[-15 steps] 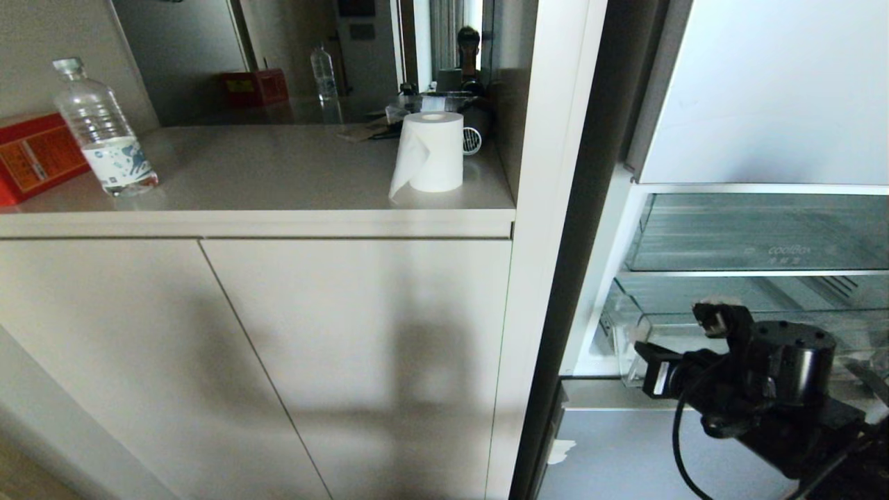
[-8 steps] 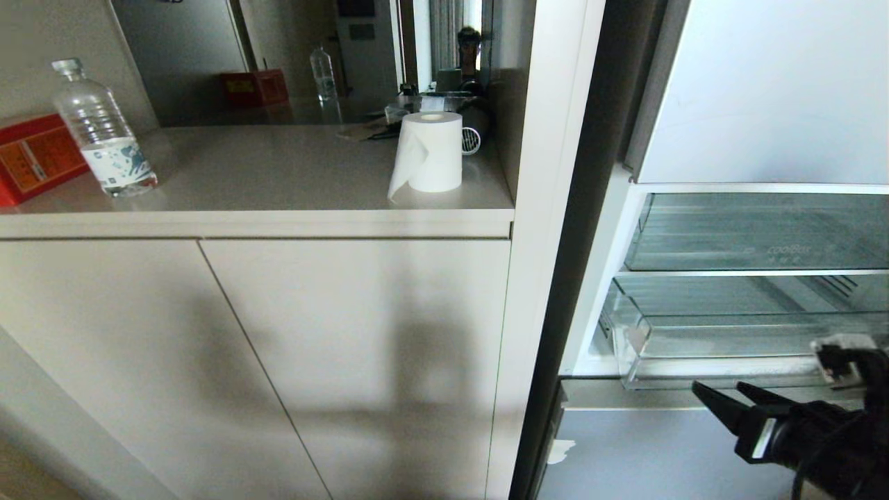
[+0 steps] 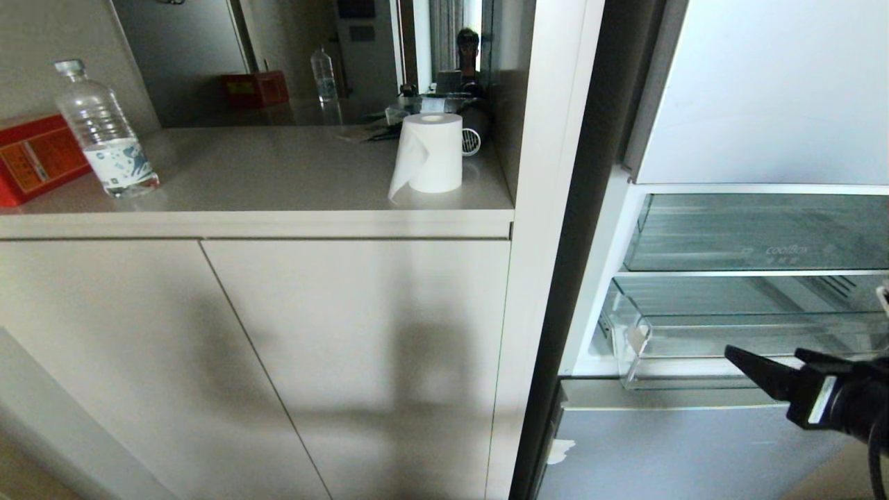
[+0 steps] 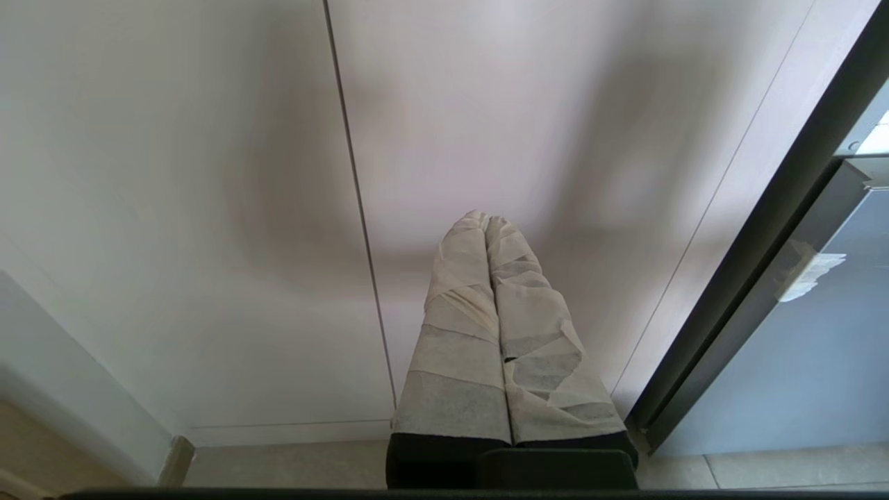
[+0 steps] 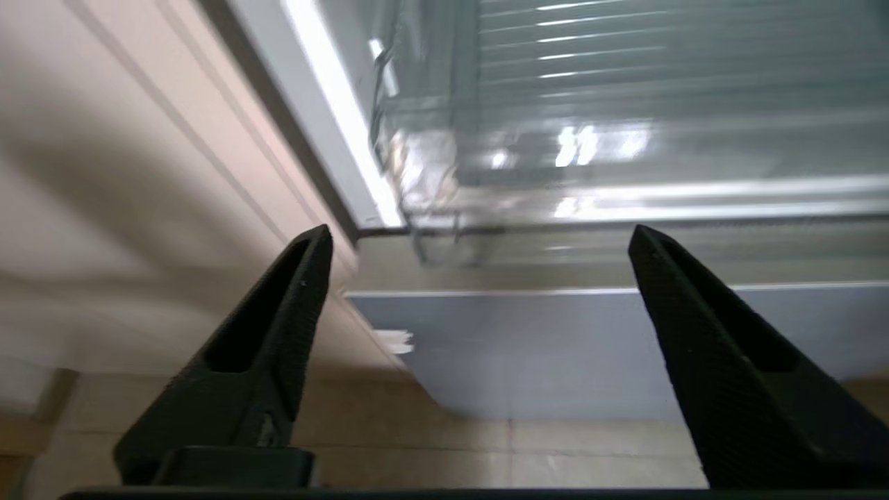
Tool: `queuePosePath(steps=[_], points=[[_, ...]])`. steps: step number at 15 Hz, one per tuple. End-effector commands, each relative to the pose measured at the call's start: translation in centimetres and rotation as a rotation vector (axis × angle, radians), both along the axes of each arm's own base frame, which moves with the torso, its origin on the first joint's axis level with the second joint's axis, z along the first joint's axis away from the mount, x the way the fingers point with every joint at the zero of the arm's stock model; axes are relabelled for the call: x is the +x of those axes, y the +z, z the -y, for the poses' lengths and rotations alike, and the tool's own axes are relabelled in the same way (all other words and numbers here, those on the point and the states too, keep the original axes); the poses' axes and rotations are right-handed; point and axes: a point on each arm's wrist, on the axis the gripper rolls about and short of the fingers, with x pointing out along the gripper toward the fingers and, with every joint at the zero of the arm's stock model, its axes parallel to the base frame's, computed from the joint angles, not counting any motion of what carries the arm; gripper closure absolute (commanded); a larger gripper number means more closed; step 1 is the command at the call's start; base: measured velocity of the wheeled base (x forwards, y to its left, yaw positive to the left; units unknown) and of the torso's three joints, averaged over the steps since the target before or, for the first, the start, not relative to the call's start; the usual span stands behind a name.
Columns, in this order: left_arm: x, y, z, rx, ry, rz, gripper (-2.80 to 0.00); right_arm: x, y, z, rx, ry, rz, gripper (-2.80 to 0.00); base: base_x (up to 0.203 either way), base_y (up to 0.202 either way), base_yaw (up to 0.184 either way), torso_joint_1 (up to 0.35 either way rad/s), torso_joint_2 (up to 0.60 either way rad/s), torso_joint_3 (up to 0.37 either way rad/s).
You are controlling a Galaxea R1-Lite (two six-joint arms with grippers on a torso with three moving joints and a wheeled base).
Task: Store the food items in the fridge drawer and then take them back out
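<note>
Right end effector (image 3: 778, 368) has swung up out of the fridge drawer (image 3: 694, 371) front, jaws now spread wide and empty; no food items visible, left end effector (image 4: 486, 229) closed, parked.

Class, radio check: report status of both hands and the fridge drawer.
Right hand open, empty, before the drawer. Left hand shut, facing the cabinet. No food in sight. Nothing in the way.

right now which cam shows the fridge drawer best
The head view: the fridge drawer shows with its clear front lip and ribbed floor, under the lettered bin. The right wrist view catches it blurred, beyond the open right pincer. The left wrist view misses it.
</note>
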Motion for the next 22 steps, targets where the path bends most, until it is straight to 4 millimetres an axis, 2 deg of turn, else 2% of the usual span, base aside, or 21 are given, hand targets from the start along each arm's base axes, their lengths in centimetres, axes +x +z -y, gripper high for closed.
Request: queuePosePath(steps=[1, 5, 8, 12, 18, 22], points=[[0.0, 0.0, 0.0, 0.000, 0.000, -0.001, 0.00, 2.8, 0.5, -0.3, -0.022, -0.022, -0.063, -2.80, 0.000, 0.000, 0.000, 0.000, 0.00, 0.000], [0.0, 0.0, 0.0, 0.000, 0.000, -0.001, 0.00, 7.7, -0.4, 0.1, -0.055, -0.081, -0.166, -2.80, 0.000, 0.000, 0.000, 0.000, 0.00, 0.000], [0.0, 0.0, 0.0, 0.000, 0.000, -0.001, 0.00, 10.0, -0.6, 0.9, -0.047, -0.117, -0.168, -2.80, 0.000, 0.000, 0.000, 0.000, 0.00, 0.000], [0.0, 0.0, 0.0, 0.000, 0.000, 0.000, 0.00, 12.1, -0.9, 1.1, -0.036, -0.126, -0.140, -2.80, 0.000, 0.000, 0.000, 0.000, 0.00, 0.000], [0.0, 0.0, 0.0, 0.000, 0.000, -0.001, 0.00, 15.5, -3.2, 1.6, -0.035, -0.151, -0.145, -2.80, 0.000, 0.000, 0.000, 0.000, 0.00, 0.000], [0.0, 0.0, 0.0, 0.000, 0.000, -0.001, 0.00, 16.3, -3.8, 2.0, -0.054, -0.116, -0.151, -2.80, 0.000, 0.000, 0.000, 0.000, 0.00, 0.000]])
